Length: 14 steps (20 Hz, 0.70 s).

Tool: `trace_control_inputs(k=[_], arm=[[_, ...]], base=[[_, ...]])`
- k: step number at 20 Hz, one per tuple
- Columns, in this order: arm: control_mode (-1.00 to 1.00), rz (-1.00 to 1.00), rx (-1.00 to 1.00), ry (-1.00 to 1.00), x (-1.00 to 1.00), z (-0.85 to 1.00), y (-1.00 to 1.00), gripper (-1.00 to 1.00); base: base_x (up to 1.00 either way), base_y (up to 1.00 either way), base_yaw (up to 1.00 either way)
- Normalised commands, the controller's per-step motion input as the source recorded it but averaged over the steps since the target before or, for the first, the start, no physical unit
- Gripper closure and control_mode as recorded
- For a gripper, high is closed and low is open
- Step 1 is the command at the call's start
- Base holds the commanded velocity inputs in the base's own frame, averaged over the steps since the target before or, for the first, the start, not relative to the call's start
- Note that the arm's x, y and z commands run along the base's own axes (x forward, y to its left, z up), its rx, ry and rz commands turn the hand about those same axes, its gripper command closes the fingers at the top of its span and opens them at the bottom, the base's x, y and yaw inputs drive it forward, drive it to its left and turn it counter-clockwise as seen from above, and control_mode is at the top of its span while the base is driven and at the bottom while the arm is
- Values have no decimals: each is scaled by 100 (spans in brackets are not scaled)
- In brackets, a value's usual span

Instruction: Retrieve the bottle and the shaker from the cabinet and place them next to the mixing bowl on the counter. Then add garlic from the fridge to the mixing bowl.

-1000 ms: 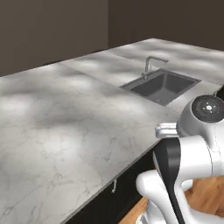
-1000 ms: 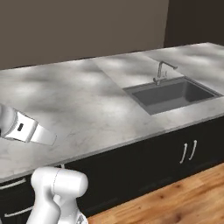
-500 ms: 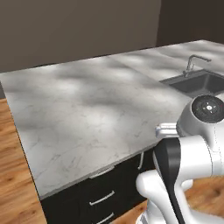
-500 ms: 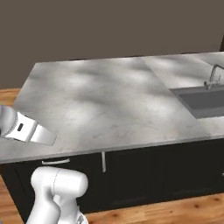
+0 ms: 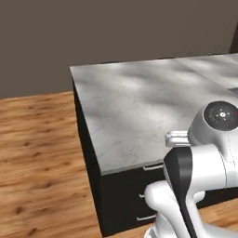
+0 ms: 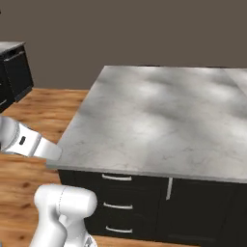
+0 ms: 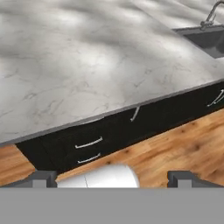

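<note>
The gripper (image 7: 113,178) is seen in the hand view with its two dark fingertips (image 7: 41,178) set far apart at the bottom corners, spread wide, with nothing held between them and nothing touched. Everything is placed here relative to the marble counter (image 5: 139,107), a grey-veined island top. The bottle, the shaker, the mixing bowl and the garlic cannot be made out on or beside the counter in any view, so their position cannot be told. In the hand view a sink (image 7: 209,40) with its faucet (image 7: 211,13) is set into the counter's far right part. Below the counter's near edge, black cabinet fronts are seen, with drawers (image 6: 116,205) under the left corner and a cabinet door (image 6: 202,207) just beside them. The counter's left edge drops straight to a wooden floor (image 5: 42,162), which spreads openly to the left of the counter and along its front. Well apart from the counter, at the far left of the right base view, another dark cabinet (image 6: 14,72) stands against the brown wall (image 5: 116,32)
</note>
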Motion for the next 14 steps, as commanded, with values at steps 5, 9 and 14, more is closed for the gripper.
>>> trace_control_inputs(k=[5,9,14], arm=[[100,0,0,0,0,0,0,-100],[100,0,0,0,0,0,0,-100],[100,0,0,0,0,0,0,-100]], base=[[-5,61,50],[0,62,50],[-2,56,50]])
